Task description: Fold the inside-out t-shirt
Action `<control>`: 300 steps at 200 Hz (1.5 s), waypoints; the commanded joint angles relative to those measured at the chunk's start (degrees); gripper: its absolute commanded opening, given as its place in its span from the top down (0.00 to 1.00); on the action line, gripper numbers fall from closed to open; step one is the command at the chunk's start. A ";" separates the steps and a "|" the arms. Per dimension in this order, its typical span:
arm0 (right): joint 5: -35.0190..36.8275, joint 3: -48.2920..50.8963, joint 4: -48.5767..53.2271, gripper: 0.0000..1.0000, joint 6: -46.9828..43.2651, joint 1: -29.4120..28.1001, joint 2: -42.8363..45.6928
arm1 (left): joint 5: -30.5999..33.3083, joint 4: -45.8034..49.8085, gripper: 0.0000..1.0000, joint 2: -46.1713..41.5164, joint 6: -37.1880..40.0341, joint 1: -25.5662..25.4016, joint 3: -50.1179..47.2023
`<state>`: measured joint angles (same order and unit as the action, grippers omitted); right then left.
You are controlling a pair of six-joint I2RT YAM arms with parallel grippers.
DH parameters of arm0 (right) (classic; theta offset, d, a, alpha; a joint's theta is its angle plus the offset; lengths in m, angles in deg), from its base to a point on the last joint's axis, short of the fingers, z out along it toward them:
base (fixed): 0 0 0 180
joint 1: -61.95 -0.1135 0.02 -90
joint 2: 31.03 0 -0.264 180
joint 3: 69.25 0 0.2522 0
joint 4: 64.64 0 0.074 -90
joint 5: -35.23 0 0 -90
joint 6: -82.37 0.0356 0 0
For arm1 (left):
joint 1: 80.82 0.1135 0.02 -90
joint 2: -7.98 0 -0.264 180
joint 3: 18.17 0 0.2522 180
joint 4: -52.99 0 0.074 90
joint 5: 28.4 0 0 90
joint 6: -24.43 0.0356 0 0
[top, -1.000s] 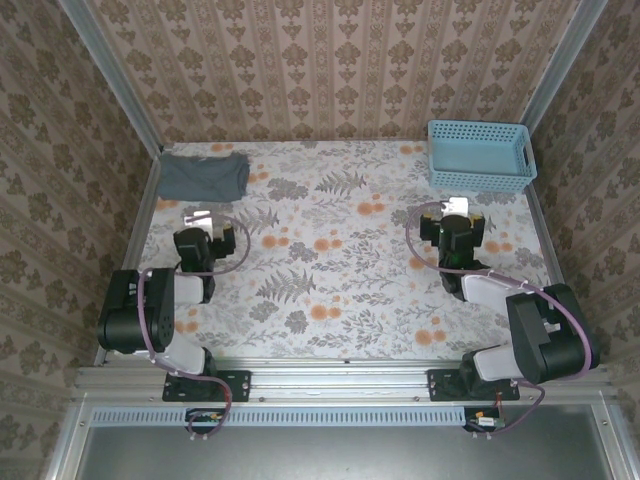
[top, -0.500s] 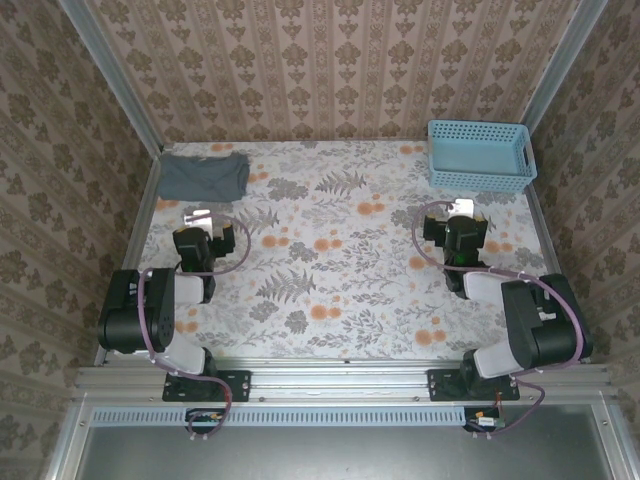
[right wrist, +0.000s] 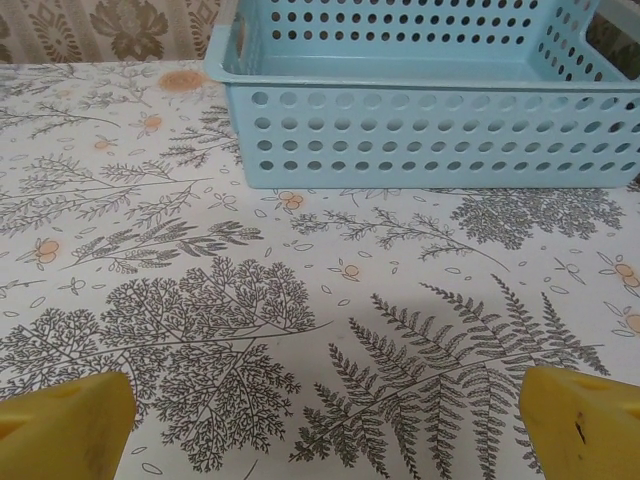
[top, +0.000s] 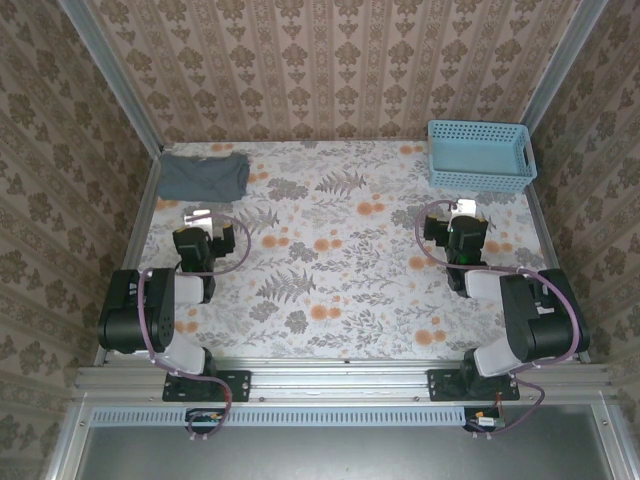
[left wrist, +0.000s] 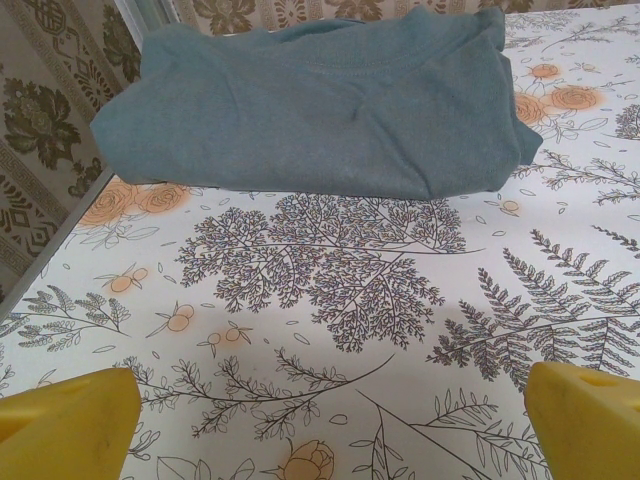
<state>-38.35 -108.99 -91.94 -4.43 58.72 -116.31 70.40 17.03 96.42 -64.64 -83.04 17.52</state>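
The inside-out t-shirt [top: 204,174] lies as a compact folded slate-grey rectangle in the table's far left corner; in the left wrist view the t-shirt [left wrist: 320,105] spans the top, its collar seam showing. My left gripper [top: 198,217] sits a little in front of it, open, with only the flowered table between its yellow fingertips [left wrist: 65,420]. My left gripper [left wrist: 330,425] touches nothing. On the right side my right gripper [top: 462,207] is open too, pointing at the basket; nothing lies between its yellow fingertips [right wrist: 60,425]. The right gripper [right wrist: 325,425] hovers over bare tablecloth.
A light blue perforated basket [top: 480,156] stands at the far right corner, the same basket [right wrist: 430,130] close ahead in the right wrist view. Patterned walls and metal rails [top: 140,215] edge the table. The flowered tabletop [top: 330,250] stretches between the arms.
The right arm has drawn back slightly toward its base and its gripper shifted a little right. The left arm and the t-shirt have stayed put.
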 commanded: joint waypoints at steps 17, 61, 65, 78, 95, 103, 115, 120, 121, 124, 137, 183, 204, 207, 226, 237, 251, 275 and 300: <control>-7.75 2.22 -6.86 0.00 0.32 1.78 -1.79 | 0.43 -1.62 0.00 -0.18 0.92 -0.23 0.30; -8.18 3.27 -9.26 0.00 -0.13 1.81 -2.58 | 0.43 -1.61 0.00 -0.14 0.92 -0.22 0.30; -8.16 3.37 -9.44 0.00 -0.14 1.82 -2.53 | 0.43 -1.61 0.00 -0.12 0.92 -0.23 0.30; -8.10 3.30 -9.40 0.00 -0.13 1.81 -2.56 | 0.43 -1.60 0.00 -0.13 0.92 -0.15 0.30; -8.04 3.22 -9.30 0.00 -0.13 1.76 -2.53 | 0.43 -1.61 0.00 -0.16 0.92 -0.21 0.30; -7.99 3.21 -9.17 0.00 -0.13 1.74 -2.59 | 0.43 -1.60 0.00 -0.18 0.89 -0.20 0.30; -8.05 3.21 -9.15 0.00 -0.08 1.73 -2.57 | 0.40 -1.61 0.00 -0.13 0.89 -0.16 0.29; -7.99 3.21 -9.21 0.00 -0.12 1.78 -2.57 | 0.43 -1.61 0.00 -0.16 0.92 -0.21 0.30; -8.03 3.21 -9.21 0.00 -0.12 1.74 -2.59 | 0.43 -1.61 0.00 -0.18 0.92 -0.22 0.30; -8.00 3.21 -9.22 0.00 -0.13 1.70 -2.55 | 0.43 -1.61 0.00 -0.13 0.92 -0.22 0.30; -8.07 3.23 -9.26 0.00 -0.11 1.75 -2.47 | 0.43 -1.61 0.00 -0.12 0.91 -0.21 0.30; -8.03 3.28 -9.24 0.00 -0.13 1.73 -2.44 | 0.43 -1.61 0.00 -0.18 0.92 -0.22 0.31; -7.99 3.29 -9.28 0.00 -0.10 1.74 -2.50 | 0.43 -1.61 0.00 -0.17 0.92 -0.18 0.30; -8.03 3.27 -9.23 0.00 -0.12 1.76 -2.45 | 0.42 -1.61 0.00 -0.17 0.92 -0.23 0.35; -7.99 3.28 -9.30 0.00 -0.12 1.73 -2.49 | 0.43 -1.61 0.00 -0.16 0.91 -0.21 0.30; -7.99 3.30 -9.30 0.00 -0.12 1.70 -2.40 | 0.38 -1.61 0.00 -0.14 0.92 -0.23 0.30; -7.99 3.29 -9.30 0.00 -0.14 1.72 -2.43 | 0.43 -1.61 0.00 -0.11 0.92 -0.23 0.30; -8.00 3.30 -9.30 0.00 -0.13 1.73 -2.43 | 0.43 -1.61 0.00 -0.16 0.87 -0.24 0.30; -8.01 3.25 -9.28 0.00 -0.13 1.75 -2.36 | 0.43 -1.61 0.00 -0.12 0.87 -0.20 0.30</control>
<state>-45.32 -106.15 -98.83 -4.45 60.43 -118.45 70.40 17.03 96.42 -64.62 -83.04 17.52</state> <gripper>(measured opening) 0.999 0.997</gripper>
